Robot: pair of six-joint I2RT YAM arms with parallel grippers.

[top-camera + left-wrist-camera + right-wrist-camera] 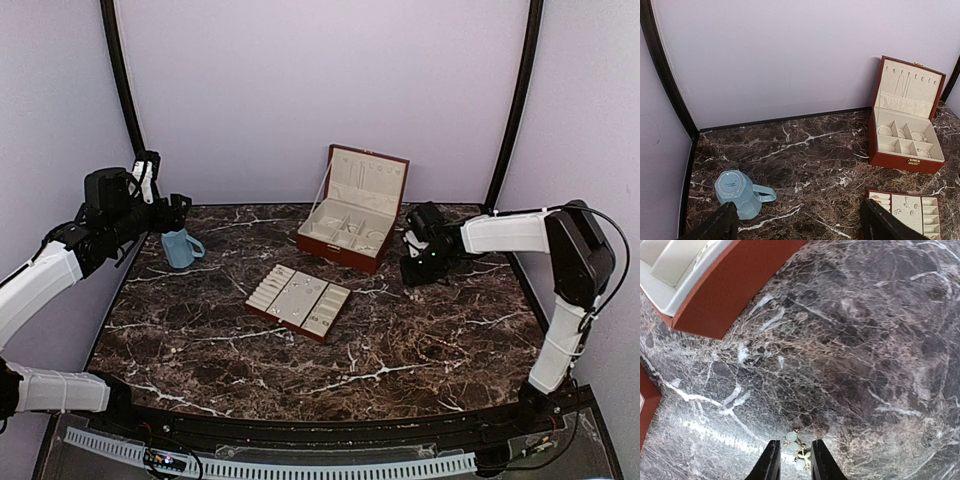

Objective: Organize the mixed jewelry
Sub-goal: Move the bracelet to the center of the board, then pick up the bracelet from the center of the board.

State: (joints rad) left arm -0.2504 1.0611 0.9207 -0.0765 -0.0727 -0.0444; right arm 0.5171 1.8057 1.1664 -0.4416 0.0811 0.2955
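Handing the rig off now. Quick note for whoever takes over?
Left gripper: open, empty, raised near the blue cup.
Right gripper: jaws part open above a pale-beaded piece, low over the table right of the open box; not yet gripped.
Done: small pieces sit in the tray and in box compartments.
Left: place the beaded piece; check for strays.
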